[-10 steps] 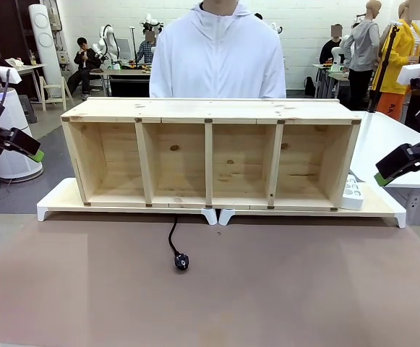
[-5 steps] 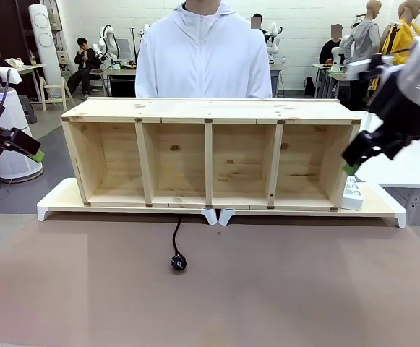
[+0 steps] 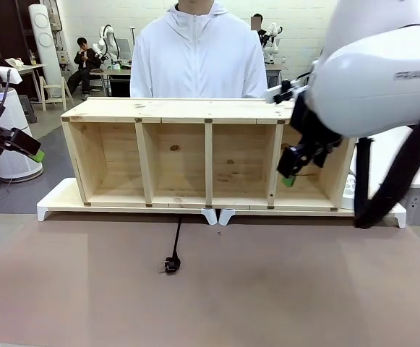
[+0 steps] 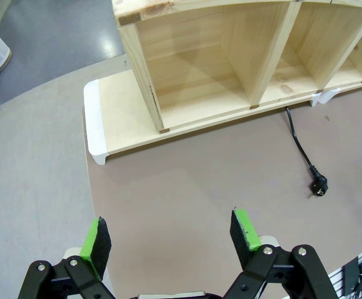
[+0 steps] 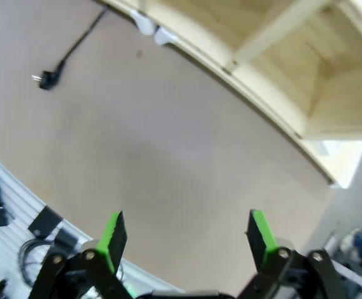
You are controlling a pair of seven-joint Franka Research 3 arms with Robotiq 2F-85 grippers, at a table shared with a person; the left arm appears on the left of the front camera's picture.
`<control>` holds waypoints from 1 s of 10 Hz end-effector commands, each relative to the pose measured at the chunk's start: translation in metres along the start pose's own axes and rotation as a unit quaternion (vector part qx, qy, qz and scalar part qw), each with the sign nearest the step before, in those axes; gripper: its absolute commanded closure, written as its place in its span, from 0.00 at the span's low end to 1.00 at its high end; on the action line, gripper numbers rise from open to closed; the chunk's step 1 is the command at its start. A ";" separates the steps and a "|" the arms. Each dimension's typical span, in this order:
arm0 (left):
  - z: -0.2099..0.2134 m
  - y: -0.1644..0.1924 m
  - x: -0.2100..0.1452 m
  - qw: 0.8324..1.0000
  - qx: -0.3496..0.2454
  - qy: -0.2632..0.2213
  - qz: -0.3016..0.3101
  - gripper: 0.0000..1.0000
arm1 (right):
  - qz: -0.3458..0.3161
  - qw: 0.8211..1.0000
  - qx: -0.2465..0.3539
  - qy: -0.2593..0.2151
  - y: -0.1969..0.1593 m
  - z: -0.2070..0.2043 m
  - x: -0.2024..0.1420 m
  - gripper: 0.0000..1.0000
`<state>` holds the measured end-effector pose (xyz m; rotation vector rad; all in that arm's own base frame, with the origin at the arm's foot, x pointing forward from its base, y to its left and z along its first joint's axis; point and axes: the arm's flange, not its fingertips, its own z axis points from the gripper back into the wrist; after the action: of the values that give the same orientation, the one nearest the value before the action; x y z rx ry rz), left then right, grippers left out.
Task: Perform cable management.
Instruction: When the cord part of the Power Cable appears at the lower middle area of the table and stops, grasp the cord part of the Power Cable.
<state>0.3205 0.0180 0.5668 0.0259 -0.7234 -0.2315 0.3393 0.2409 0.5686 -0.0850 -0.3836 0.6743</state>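
Note:
The thin black cable [image 3: 174, 240] comes out from under the wooden shelf [image 3: 210, 153] and ends in a small black plug [image 3: 169, 266] lying on the brown mat; its cord [image 4: 298, 140] and plug [image 4: 319, 187] also show in the left wrist view, and the plug [image 5: 44, 80] sits far off in the right wrist view. My left gripper [image 3: 23, 144] hangs open at the far left, well away from the cable [image 4: 171, 235]. My right gripper [image 3: 290, 168] is open in front of the shelf's right compartment, high above the mat [image 5: 187, 235].
A person in a white hooded jacket [image 3: 199, 61] stands behind the shelf. The shelf rests on a white-edged board [image 3: 58, 204]. A white power strip [image 3: 349, 189] lies at the shelf's right end, partly behind my right arm [image 3: 383, 79].
My right arm has swung in from the right edge toward the middle, now in front of the shelf's right compartment. The plug has slid a little left and nearer. The left arm is still.

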 end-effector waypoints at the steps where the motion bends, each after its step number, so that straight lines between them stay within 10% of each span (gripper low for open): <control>1: -0.002 0.000 0.001 1.000 0.000 -0.003 0.000 0.00 | -0.001 1.000 -0.004 0.010 0.007 -0.015 0.031 0.00; 10: -0.002 0.000 0.001 1.000 0.000 -0.003 0.000 0.00 | -0.240 0.971 0.020 -0.002 0.086 -0.127 0.151 0.00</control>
<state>0.3206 0.0180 0.5669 0.0260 -0.7234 -0.2316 0.4349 0.3834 0.4842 0.0752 -0.3530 0.2580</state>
